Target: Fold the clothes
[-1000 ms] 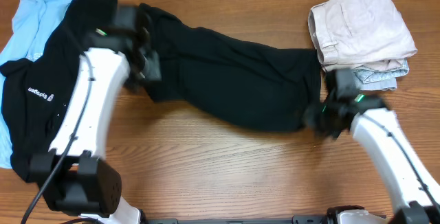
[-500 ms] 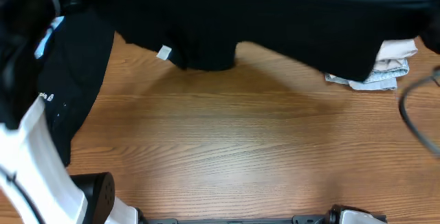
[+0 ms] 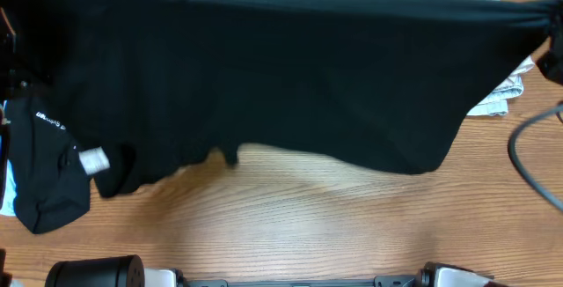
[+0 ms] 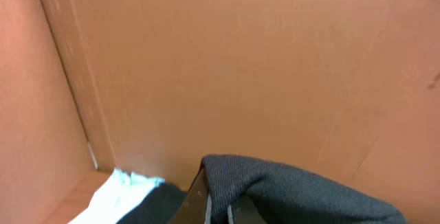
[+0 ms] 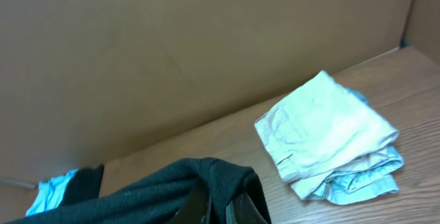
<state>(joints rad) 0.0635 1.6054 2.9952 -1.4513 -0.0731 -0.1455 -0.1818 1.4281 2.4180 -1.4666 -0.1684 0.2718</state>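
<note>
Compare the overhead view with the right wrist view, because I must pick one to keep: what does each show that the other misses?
Only the overhead shows the black T-shirt spread wide above the table, its white tag, and the white-lettered black garment at the left.

Only the right wrist shows the folded stack whole, with a beige piece on top, and the right gripper shut on the shirt's fabric.

Both show the T-shirt, the wooden table and at least an edge of the stack.
</note>
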